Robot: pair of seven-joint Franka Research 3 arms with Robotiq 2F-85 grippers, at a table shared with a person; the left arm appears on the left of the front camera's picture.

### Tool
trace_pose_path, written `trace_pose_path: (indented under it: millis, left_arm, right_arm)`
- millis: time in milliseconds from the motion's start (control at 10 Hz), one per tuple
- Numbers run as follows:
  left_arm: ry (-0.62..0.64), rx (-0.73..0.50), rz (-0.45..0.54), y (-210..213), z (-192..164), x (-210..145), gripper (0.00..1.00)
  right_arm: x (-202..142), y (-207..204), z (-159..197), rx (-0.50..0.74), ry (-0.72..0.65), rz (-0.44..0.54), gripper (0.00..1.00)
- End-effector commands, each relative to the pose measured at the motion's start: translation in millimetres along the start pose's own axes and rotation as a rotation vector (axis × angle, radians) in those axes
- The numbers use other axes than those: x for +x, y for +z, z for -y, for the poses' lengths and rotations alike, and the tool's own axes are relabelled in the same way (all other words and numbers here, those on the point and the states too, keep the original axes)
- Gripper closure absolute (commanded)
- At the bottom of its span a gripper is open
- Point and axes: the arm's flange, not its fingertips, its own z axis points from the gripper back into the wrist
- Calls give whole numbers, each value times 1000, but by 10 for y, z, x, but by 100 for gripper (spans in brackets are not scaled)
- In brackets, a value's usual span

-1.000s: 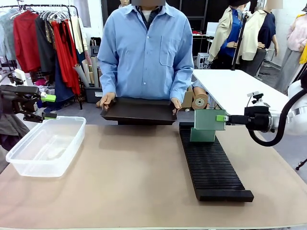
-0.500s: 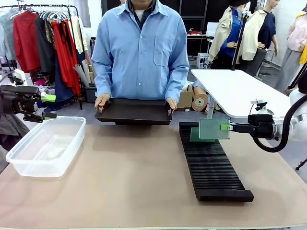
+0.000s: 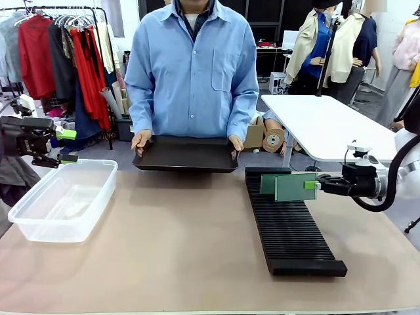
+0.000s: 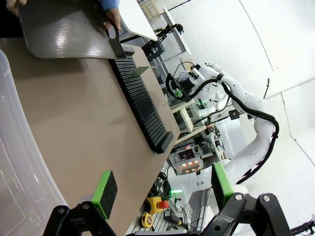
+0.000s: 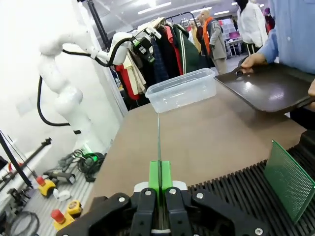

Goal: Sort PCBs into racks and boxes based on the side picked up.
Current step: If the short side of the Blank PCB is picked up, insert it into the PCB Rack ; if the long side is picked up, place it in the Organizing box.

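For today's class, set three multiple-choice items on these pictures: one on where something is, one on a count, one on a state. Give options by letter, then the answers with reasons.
1. Where is the clear plastic tub?
A. On the table near the left gripper
B. On the black rack
C. In the person's hands

2. How many green circuit boards are at the rack's far end?
A. None
B. Two
C. Five

3. What state is the right gripper in?
A. Wide open
B. Shut on a circuit board
C. Shut on the tub's rim

Answers:
1 A: the tub sits at the table's left, below the left gripper.
2 B: one board stands in the rack, another board is held over it.
3 B: the right wrist view shows its pads pressed on the board's thin edge.
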Motion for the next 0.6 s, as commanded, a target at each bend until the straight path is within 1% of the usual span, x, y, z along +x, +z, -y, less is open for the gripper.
trace_pose_path:
  millis: [0, 200, 500]
  left_arm:
    - [0, 0, 2, 7, 7, 3, 0]
    - [0, 0, 2, 7, 7, 3, 0]
    - [0, 0, 2, 7, 7, 3, 0]
  right_arm:
    - [-146, 37, 1, -11, 86, -19, 100]
    - [-261, 38, -22, -15, 135, -25, 100]
    - [-450, 15, 60, -28, 197, -50, 100]
